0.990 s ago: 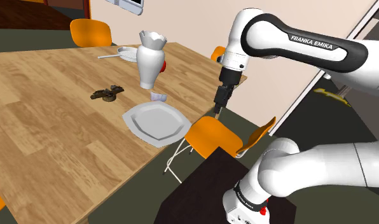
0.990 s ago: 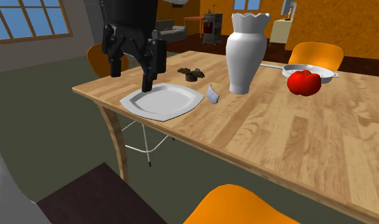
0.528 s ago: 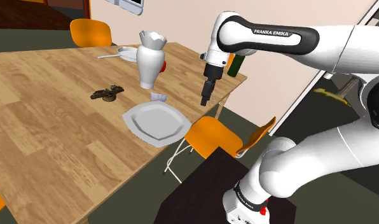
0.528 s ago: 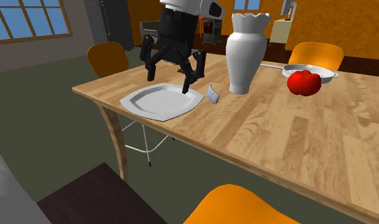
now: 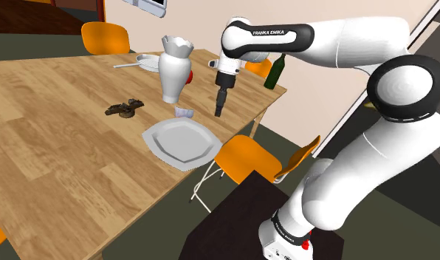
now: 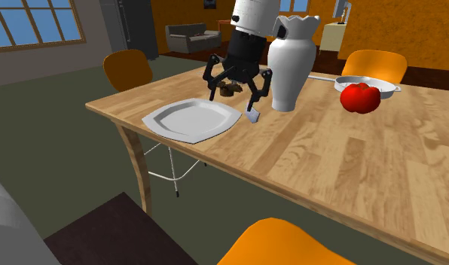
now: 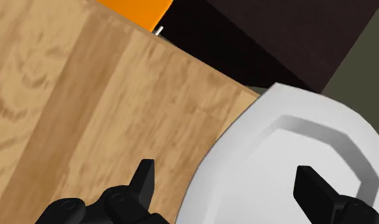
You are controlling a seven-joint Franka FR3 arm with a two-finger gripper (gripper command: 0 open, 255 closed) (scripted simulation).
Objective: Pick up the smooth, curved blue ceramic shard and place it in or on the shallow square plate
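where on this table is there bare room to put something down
Free: the light wooden table is bare from the dark brown lump and shallow white square plate toward the shoulder view's lower left. Crowded: the plate, the pale bluish curved shard and the tall white vase sit close together, with the open black tool hanging above the plate's edge.

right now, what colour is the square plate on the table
The plate is plain greyish white, clearest in the second exterior view.
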